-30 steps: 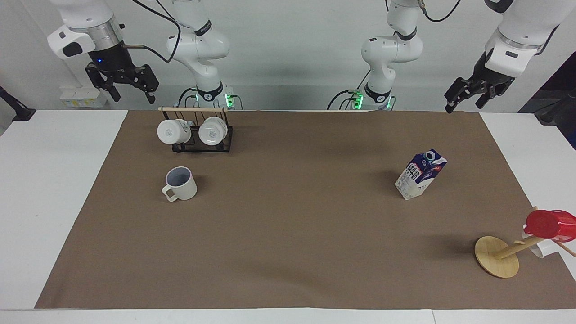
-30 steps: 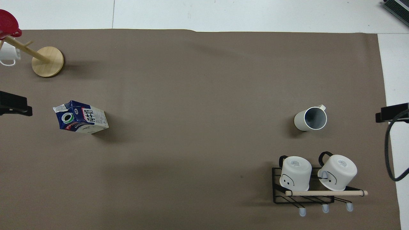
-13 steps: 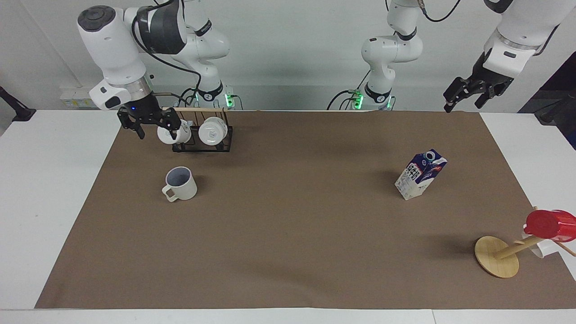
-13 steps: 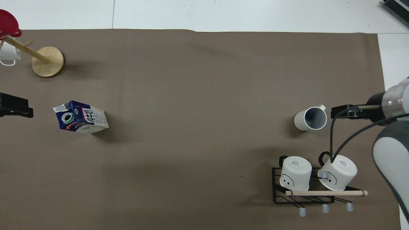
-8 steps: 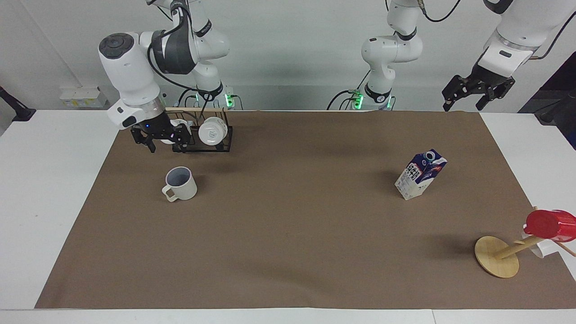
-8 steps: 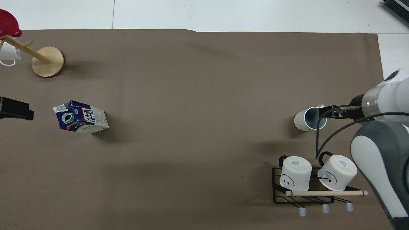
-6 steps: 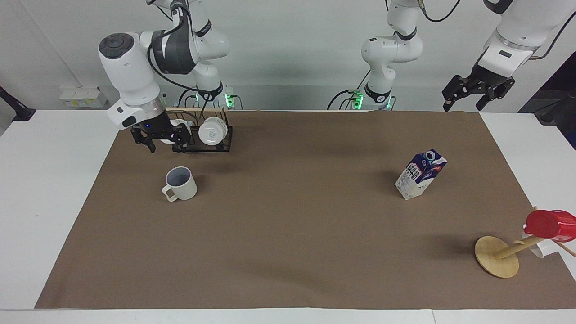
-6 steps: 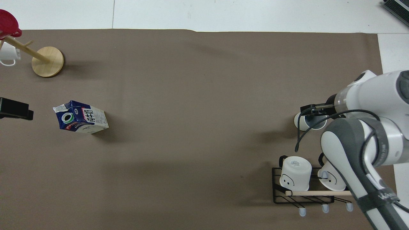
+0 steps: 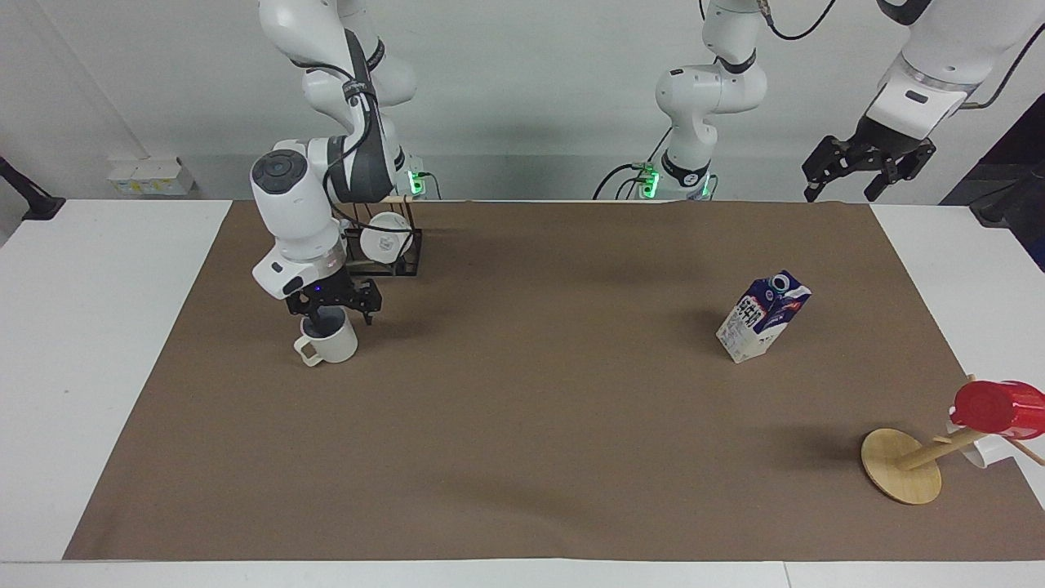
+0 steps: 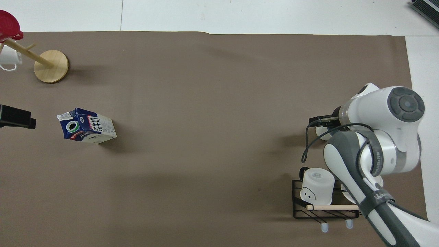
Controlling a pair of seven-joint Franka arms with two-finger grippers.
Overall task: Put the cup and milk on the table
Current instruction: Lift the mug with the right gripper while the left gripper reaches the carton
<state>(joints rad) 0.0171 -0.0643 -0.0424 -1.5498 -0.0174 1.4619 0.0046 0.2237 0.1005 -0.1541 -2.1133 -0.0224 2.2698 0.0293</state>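
Now lowered from beside the rack onto the cup (image 9: 326, 341), right claw (image 9: 333, 309) apart; grasp imminent; left claw (image 9: 857, 167) apart, waiting above the tabletop (image 9: 106, 327) edge.

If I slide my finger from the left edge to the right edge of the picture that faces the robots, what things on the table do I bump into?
cup → rack with a white mug → milk → round wooden base of the mug stand → red cup
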